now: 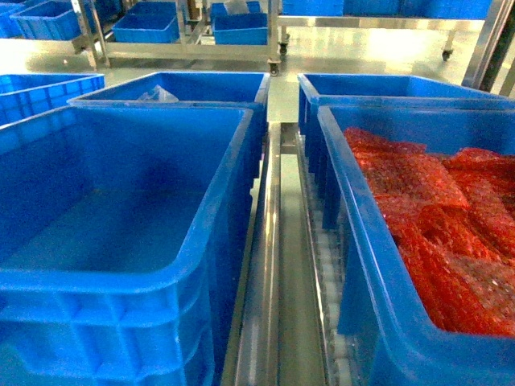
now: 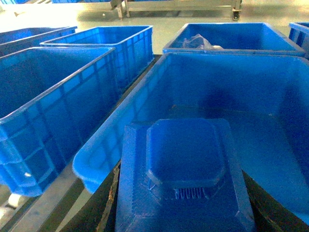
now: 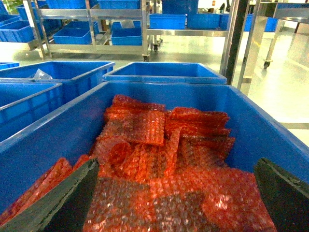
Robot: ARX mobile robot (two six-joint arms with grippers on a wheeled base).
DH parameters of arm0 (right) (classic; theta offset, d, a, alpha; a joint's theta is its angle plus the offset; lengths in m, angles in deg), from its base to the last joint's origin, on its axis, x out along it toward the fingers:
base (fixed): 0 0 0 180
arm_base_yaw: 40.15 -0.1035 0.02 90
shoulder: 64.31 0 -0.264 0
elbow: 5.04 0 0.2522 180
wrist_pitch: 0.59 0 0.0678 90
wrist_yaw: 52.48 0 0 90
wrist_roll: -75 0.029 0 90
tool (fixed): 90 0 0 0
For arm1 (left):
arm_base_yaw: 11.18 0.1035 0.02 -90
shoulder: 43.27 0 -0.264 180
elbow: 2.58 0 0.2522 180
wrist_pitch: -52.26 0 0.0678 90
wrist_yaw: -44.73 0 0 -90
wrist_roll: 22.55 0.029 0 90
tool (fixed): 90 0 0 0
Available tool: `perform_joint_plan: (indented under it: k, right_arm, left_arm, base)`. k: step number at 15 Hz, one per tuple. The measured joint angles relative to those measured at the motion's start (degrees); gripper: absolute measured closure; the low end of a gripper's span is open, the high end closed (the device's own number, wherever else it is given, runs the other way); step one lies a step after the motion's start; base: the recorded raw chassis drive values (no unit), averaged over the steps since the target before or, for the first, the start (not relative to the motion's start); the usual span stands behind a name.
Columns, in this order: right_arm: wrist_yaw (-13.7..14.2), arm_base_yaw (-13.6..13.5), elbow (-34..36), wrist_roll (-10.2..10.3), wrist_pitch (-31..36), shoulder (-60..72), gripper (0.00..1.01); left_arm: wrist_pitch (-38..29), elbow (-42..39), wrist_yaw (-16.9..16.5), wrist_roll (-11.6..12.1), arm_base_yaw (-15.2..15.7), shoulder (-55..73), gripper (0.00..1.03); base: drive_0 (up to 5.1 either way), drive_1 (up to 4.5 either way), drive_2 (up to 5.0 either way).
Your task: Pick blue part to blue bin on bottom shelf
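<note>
The blue part (image 2: 186, 164), a flat square moulded piece with a raised octagonal centre, fills the bottom of the left wrist view. My left gripper (image 2: 186, 215) is shut on it, a dark finger (image 2: 104, 212) showing on each side. It hangs over the near rim of an empty blue bin (image 2: 96, 164), the large bin on the left in the head view (image 1: 105, 322). That bin stands on the bottom shelf (image 1: 330, 281) with its white rollers and metal rail. My right gripper (image 3: 174, 203) is open over red bubble wrap (image 3: 154, 159). Neither gripper shows in the head view.
A blue bin (image 1: 362, 265) full of red bubble-wrap bags stands on the right. More blue bins (image 1: 201, 88) sit behind, one holding a clear bag (image 1: 157, 95). Further bins (image 2: 48, 111) lie to the left. Steel racks with bins (image 1: 145, 28) stand across the floor.
</note>
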Motion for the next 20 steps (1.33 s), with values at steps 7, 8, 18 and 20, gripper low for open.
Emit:
perform_joint_plan:
  k: [7, 8, 18, 20]
  right_arm:
    - [0.00, 0.00, 0.00, 0.00, -0.02, 0.00, 0.03]
    - [0.00, 0.00, 0.00, 0.00, -0.04, 0.00, 0.03]
    - [0.00, 0.00, 0.00, 0.00, -0.02, 0.00, 0.03]
    - [0.00, 0.00, 0.00, 0.00, -0.02, 0.00, 0.03]
  left_arm:
    - [0.09, 0.00, -0.11, 0.00, -0.07, 0.04, 0.60]
    - [0.07, 0.00, -0.13, 0.02, -0.07, 0.04, 0.60]
    - [0.07, 0.00, -0.13, 0.02, -0.07, 0.04, 0.60]
    - [0.07, 0.00, -0.13, 0.00, -0.07, 0.04, 0.60]
  base:
    - [0.0, 0.60, -0.6]
    - [0.0, 0.00, 0.0]
    - [0.0, 0.00, 0.0]
    - [0.0, 0.00, 0.0]
